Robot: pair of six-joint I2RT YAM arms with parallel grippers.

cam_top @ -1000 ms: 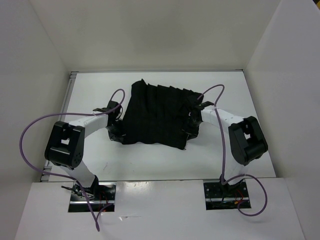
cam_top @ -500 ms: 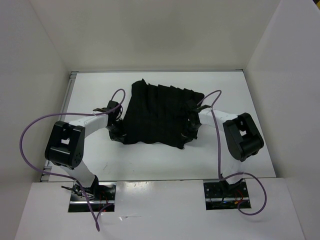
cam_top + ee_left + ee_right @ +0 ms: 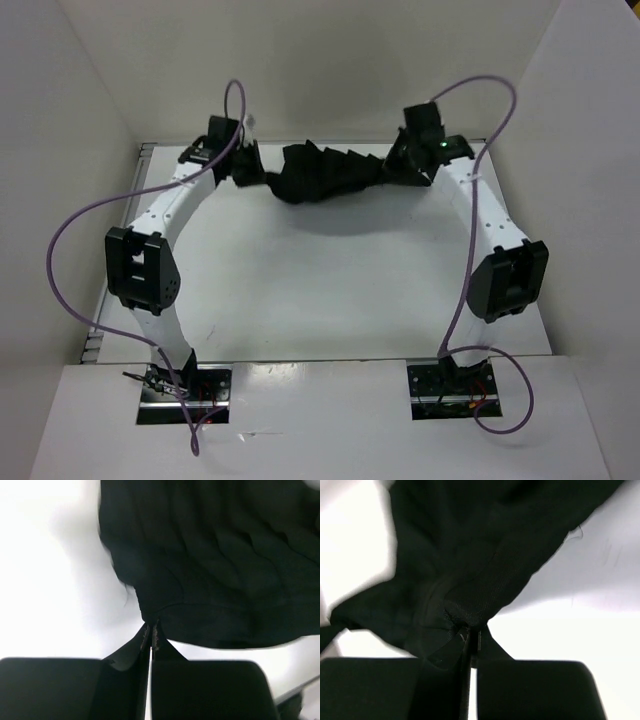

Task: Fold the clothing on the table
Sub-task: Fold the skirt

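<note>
Both arms now reach to far side of counter (image 3: 300, 300), up from mid-counter. Clothing (image 3: 325, 172), earlier spread flat, hangs as narrow bunched band between tools near back wall, shadow beneath. Left tool (image 3: 243, 163) clenched on its left end, right tool (image 3: 402, 166) on its right end.

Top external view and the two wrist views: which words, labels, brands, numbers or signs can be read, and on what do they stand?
None: no readable text shows on the black pleated garment, on the white table, or anywhere else in any view.
</note>
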